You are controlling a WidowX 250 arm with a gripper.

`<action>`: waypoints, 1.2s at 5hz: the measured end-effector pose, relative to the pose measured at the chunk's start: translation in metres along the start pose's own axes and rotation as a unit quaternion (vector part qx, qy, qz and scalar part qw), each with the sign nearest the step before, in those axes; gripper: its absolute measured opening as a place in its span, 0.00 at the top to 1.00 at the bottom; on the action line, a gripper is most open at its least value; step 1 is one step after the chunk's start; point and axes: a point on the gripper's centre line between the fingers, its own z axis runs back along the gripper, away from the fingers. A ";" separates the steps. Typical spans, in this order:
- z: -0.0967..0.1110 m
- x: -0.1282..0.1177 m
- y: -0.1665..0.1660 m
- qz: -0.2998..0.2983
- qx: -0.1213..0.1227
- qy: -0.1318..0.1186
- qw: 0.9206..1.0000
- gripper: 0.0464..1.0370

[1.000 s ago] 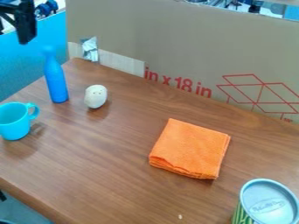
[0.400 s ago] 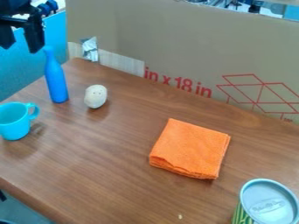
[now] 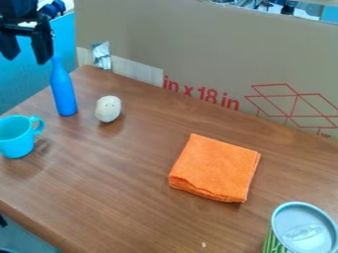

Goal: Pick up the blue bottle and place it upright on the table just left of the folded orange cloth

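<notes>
The black gripper [image 3: 27, 60] hung at the upper left of the view, its two fingers [image 3: 43, 48] spread apart with nothing between them. The nearest thing was the blue bottle [image 3: 63, 94], which stood upright close to the far left edge of the table [image 3: 132, 197]; one finger showed right beside the bottle's narrow top, though whether they touched could not be told from this angle. The work looked to be at the stage before any grip, with the open fingers near the bottle and every thing resting on its own. A grip on the bottle would have called for lining the gap up with the neck and coming down straight around it, since a knock at the slim top could have tipped it over. The small pale brown potato [image 3: 108, 109] lay just beside the bottle, near enough that a wide sweep might have set it rolling. The light blue cup [image 3: 17, 137] stood upright at the left, its handle towards the bottle. Well apart from these, the folded orange cloth [image 3: 216, 168] lay flat, and a can [image 3: 304, 228] with a pale lid stood at the lower right corner of the view
</notes>
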 end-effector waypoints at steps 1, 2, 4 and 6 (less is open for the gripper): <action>-0.010 0.010 -0.006 -0.007 0.005 0.007 1.000 0.04; -0.024 0.016 -0.008 -0.002 0.003 0.019 1.000 0.04; -0.027 0.036 -0.031 -0.018 0.001 0.007 1.000 0.04; -0.035 0.047 -0.046 -0.029 -0.007 0.011 0.999 0.09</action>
